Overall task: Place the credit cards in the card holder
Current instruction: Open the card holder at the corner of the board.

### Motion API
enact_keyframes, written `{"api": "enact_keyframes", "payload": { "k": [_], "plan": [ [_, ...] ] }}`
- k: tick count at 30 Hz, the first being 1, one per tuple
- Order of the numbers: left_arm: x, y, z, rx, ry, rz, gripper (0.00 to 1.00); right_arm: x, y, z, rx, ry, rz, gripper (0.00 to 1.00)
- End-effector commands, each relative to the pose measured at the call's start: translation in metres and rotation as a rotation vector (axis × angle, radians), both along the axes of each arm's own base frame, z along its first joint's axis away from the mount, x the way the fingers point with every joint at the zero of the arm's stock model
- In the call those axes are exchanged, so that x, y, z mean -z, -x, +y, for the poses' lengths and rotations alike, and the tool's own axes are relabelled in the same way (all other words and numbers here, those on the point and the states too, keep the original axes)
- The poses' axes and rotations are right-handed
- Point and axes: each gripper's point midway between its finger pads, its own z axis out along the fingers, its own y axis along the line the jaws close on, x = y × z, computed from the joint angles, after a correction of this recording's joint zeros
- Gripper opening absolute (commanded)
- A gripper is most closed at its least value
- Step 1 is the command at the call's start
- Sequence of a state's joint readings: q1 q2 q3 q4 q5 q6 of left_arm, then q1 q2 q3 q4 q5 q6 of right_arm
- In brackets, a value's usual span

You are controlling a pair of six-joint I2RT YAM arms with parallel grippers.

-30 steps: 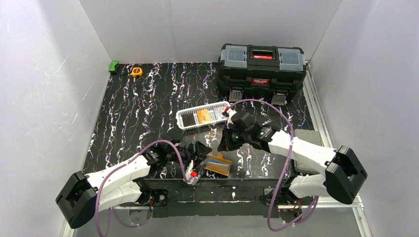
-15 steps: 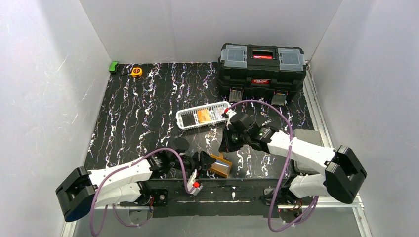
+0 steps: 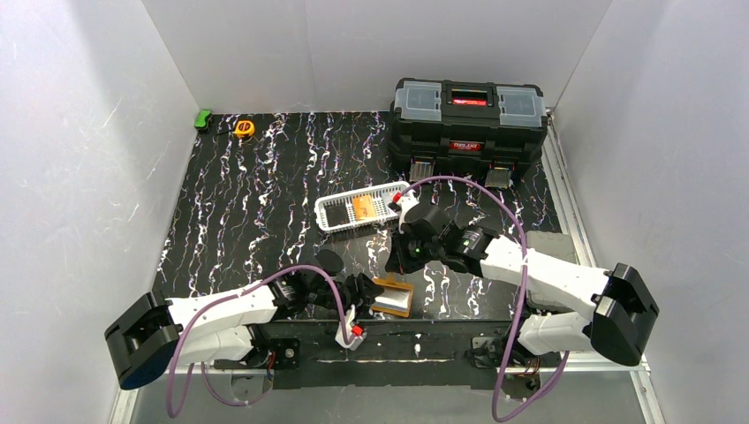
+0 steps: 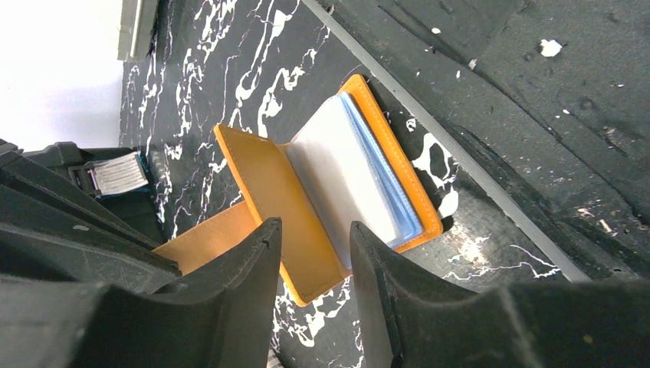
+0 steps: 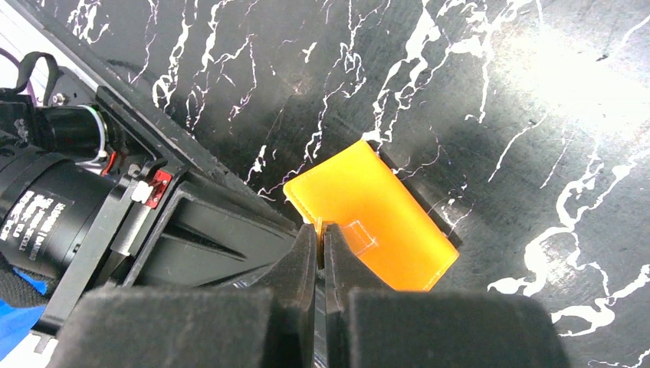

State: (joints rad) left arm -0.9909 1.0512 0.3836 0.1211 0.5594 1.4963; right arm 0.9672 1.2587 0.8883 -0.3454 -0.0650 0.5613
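The card holder [image 3: 395, 299] lies open at the near edge of the black marbled table [image 3: 238, 203], btwn the two arms, w/ its pale clear pockets facing up. L gripper [image 4: 316, 230] sits low just beside it, fingers apart w/ a clear gap. The raised orange cover shows through that gap, but can't tell if either pad touches it. R gripper [image 5: 320, 225] is closed, tips pinched on the narrow strap on that orange flap (its wrist view shows the flap lifted off the table, shadow beneath). One orange card [image 3: 361, 207] sits in the white slotted basket [image 3: 321, 218] mid-table, well apart from the holder, beside a dark item too small to make out. Black toolbox [image 3: 468, 119] stands at the far side.
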Motion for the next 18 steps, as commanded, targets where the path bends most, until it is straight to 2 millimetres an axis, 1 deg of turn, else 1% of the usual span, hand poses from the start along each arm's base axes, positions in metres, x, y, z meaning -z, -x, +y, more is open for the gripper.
{"api": "enact_keyframes", "payload": {
  "k": [1,6,12,15,18],
  "plan": [
    [0.011,0.013,0.007,0.013,-0.033,0.043,0.37,-0.008,-0.008,0.006,0.0,-0.004,-0.033,0.01],
    [0.012,0.011,0.001,0.0,-0.039,0.057,0.37,0.001,-0.009,0.008,-0.006,0.017,-0.019,0.01],
    [0.019,0.011,0.006,-0.03,-0.098,0.097,0.42,0.012,-0.015,0.005,0.001,0.041,-0.013,0.01],
    [0.017,0.01,0.007,-0.04,-0.091,0.09,0.43,0.015,-0.021,0.002,0.009,0.037,-0.004,0.01],
    [0.01,0.007,0.003,-0.047,-0.043,0.069,0.42,0.015,-0.029,-0.003,0.027,0.015,0.013,0.01]
  ]
}}
